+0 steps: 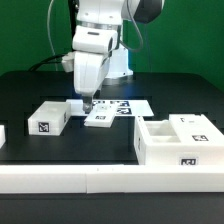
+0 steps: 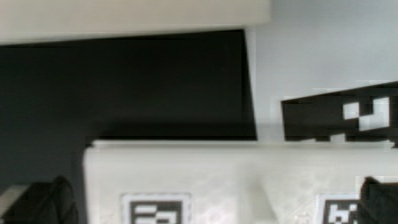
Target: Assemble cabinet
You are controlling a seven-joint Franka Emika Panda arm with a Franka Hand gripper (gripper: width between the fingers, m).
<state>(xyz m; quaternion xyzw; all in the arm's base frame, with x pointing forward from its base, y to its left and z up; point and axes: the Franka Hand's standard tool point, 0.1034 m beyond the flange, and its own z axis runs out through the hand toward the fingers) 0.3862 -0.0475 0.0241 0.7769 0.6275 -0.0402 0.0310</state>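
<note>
The cabinet [image 1: 178, 140], a large white box with open compartments and a tag on its front, stands at the exterior view's right, apart from my gripper. My gripper [image 1: 88, 103] hangs low over a small flat white tagged block [image 1: 98, 119] in the middle of the table. In the wrist view my gripper [image 2: 210, 206] is open, and its dark fingertips [image 2: 43, 202] stand on either side of that block [image 2: 231, 175], whose top carries tags. I cannot tell if the fingers touch it.
A second white tagged block [image 1: 48, 118] lies at the exterior view's left. The marker board [image 1: 125, 104] lies just behind the gripper and shows in the wrist view [image 2: 338, 115]. A long white rail [image 1: 90, 180] runs along the front.
</note>
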